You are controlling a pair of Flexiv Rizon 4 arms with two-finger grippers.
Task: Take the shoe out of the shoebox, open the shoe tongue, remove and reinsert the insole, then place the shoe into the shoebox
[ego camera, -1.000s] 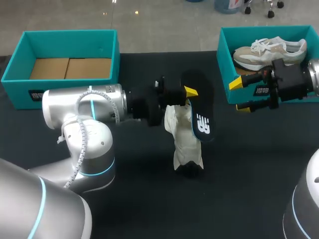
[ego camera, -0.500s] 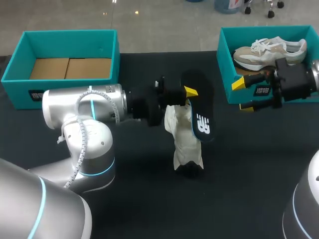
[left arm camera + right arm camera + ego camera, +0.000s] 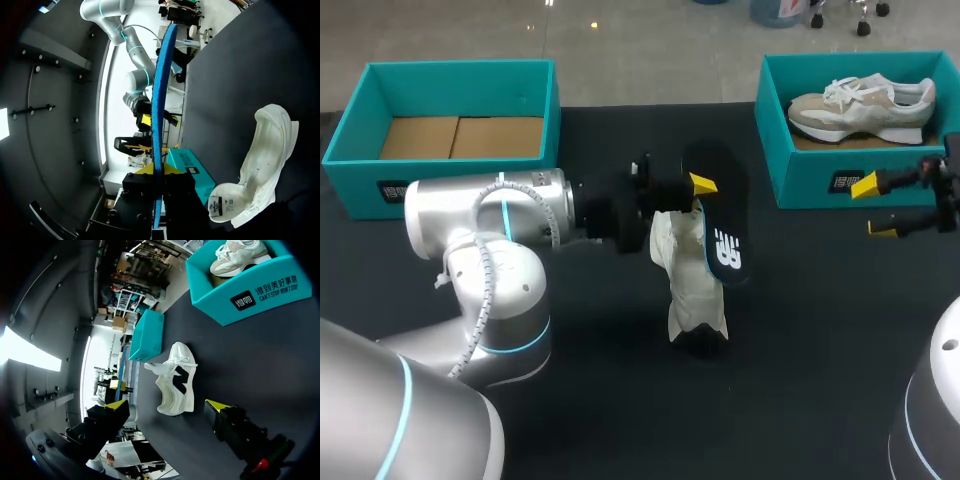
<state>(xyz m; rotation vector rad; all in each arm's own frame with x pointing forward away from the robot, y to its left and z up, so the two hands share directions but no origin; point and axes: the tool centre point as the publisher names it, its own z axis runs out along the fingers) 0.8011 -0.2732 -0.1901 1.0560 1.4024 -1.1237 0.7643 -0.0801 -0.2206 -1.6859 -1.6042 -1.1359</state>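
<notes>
Table (image 3: 800,330) black beneath us; teal left shoebox (image 3: 460,75) at ten o'clock, right shoebox (image 3: 800,175) at two with a beige sneaker (image 3: 860,103) inside, printed labels on both fronts. Dead centre sits the white shoe (image 3: 692,290). Our left gripper (image 3: 705,195) clamps the dark insole (image 3: 720,225), white logo showing, at the shoe's twelve o'clock. Our right gripper (image 3: 873,207), three o'clock, fingers spread, empty.

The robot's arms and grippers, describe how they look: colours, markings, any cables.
The left arm has a rounded silver casing with thin light-blue rings at the joints and a pale ribbed cable along its outside. The right arm shows the same silver shell and blue ring. The left gripper and right gripper are black, with bright yellow wedge-shaped fingertips.
</notes>
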